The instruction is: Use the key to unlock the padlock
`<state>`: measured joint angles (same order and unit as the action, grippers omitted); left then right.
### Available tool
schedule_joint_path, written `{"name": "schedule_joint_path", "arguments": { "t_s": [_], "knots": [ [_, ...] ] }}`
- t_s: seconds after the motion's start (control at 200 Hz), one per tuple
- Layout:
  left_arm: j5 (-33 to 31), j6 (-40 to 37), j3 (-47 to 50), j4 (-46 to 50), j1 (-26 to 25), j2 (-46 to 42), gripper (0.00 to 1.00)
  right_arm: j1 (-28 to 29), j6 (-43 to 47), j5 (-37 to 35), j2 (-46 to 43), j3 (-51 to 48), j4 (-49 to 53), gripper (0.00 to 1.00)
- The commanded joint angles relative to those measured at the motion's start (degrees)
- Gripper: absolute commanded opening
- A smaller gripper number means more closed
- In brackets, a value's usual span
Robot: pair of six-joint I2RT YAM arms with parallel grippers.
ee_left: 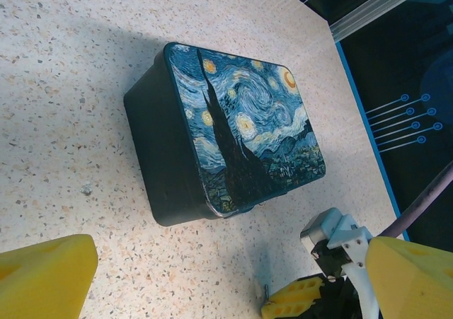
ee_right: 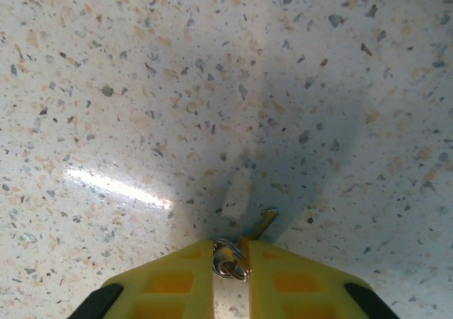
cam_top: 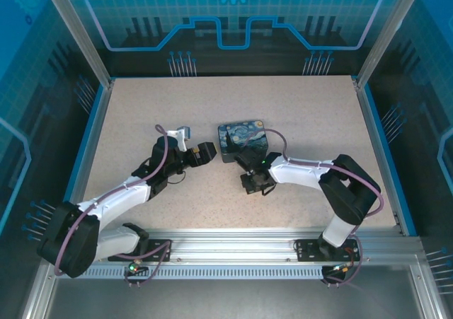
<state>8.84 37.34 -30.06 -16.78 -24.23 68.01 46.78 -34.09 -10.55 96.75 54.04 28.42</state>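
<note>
- The right gripper (ee_right: 230,247) points down at the speckled table (cam_top: 141,107), its yellow fingers (ee_right: 170,283) drawn almost together
- Pinched between the tips is the key (ee_right: 228,261), as best it can be made out: a small silvery loop, with a brass-coloured stub poking out toward 1 o'clock, low over the table
- From above, the painted tin (cam_top: 244,141) lies flat just past the middle of the table with its lid on; the right gripper is close by at its 6 o'clock
- The left gripper (ee_left: 230,262) is spread wide with nothing between its fingers, near the tin at about 9 o'clock in the top view
- In the left wrist view the tin lies at 12 o'clock from the spread fingers, and the right gripper sits at the tin's 5 o'clock
</note>
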Motion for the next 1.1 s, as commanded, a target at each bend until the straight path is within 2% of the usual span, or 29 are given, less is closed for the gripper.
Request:
{"name": "schedule_joint_path", "arguments": {
  "t_s": [0.0, 0.25, 0.45, 0.6, 0.73, 0.95, 1.095],
  "knots": [
    [-0.75, -1.34, -0.52, 0.93, -0.56, -1.71, 0.99, 1.25, -0.02, -1.47, 1.11, 0.84, 2.33, 0.13],
    [-1.37, -1.81, -0.43, 2.69, -0.55, -3.47, 0.99, 1.42, 1.84, -3.63, -1.09, 0.61, 3.31, 0.0],
    [-0.73, -0.2, -0.35, 4.72, -0.52, -5.83, 0.99, 1.25, 6.97, -4.77, -5.76, -0.63, 1.04, 0.0],
    [1.34, 5.78, -1.57, 9.13, -0.5, -7.98, 0.99, 1.25, 16.02, -4.23, -9.93, 0.0, -1.25, 0.0],
    [5.52, 11.19, -1.88, 8.9, -0.5, -9.7, 0.99, 1.45, 24.98, -4.6, -14.56, -0.21, -5.08, 0.0],
    [12.0, 11.34, -5.87, 11.74, -0.64, -11.09, 0.98, 7.18, 42.96, -13.03, -23.41, -3.32, -17.47, 0.0],
    [14.62, 11.62, -7.3, 11.8, -0.89, -11.67, 0.93, 8.44, 53.59, -12.51, -28.83, -9.19, -26.75, 0.0]
  ]
}}
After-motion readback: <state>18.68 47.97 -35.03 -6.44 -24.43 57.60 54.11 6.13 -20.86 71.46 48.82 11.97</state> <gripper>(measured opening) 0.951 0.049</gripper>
